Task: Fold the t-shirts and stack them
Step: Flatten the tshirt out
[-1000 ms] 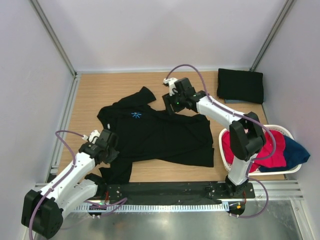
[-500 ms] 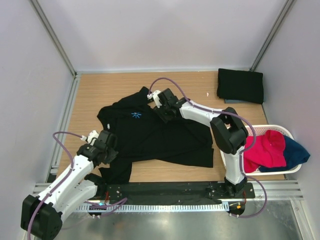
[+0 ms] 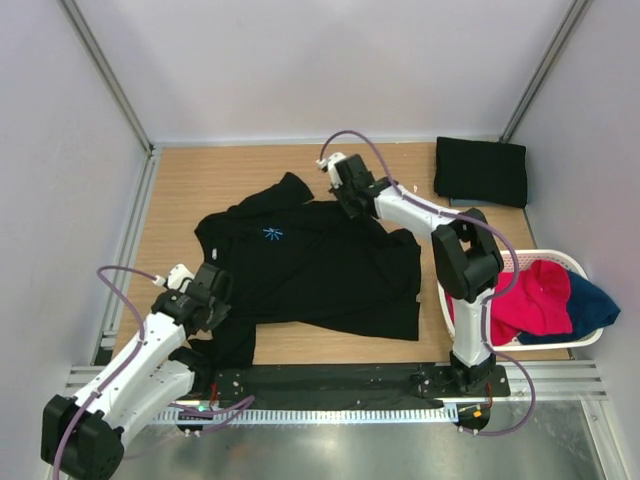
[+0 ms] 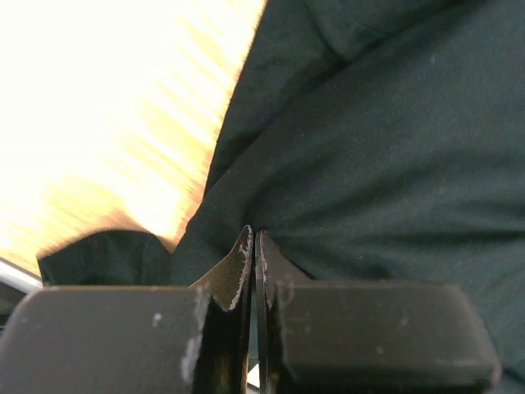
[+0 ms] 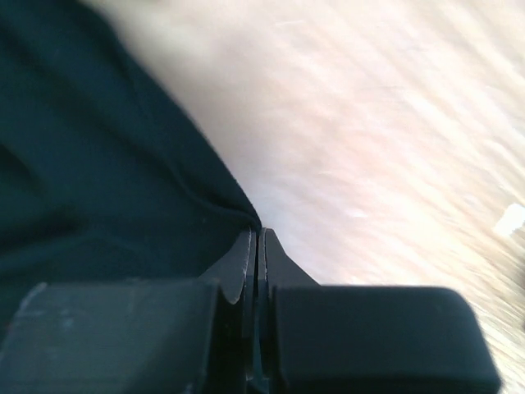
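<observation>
The right gripper [image 5: 256, 239] has swung back to the far edge of the collared black t-shirt [image 3: 330, 265] and closed, pinching the cloth there. The shirt lies mid-table, its long axis running left-right with the collar end to the left. The left gripper [image 4: 253, 240] is clamped on its near-left cloth.

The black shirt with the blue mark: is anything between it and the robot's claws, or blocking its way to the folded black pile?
Nothing visible but the right arm. Both grippers pinch the t-shirt: the left gripper its near-left edge, the right gripper its far edge. Only bare table and the right arm lie between it and the folded pile.
</observation>
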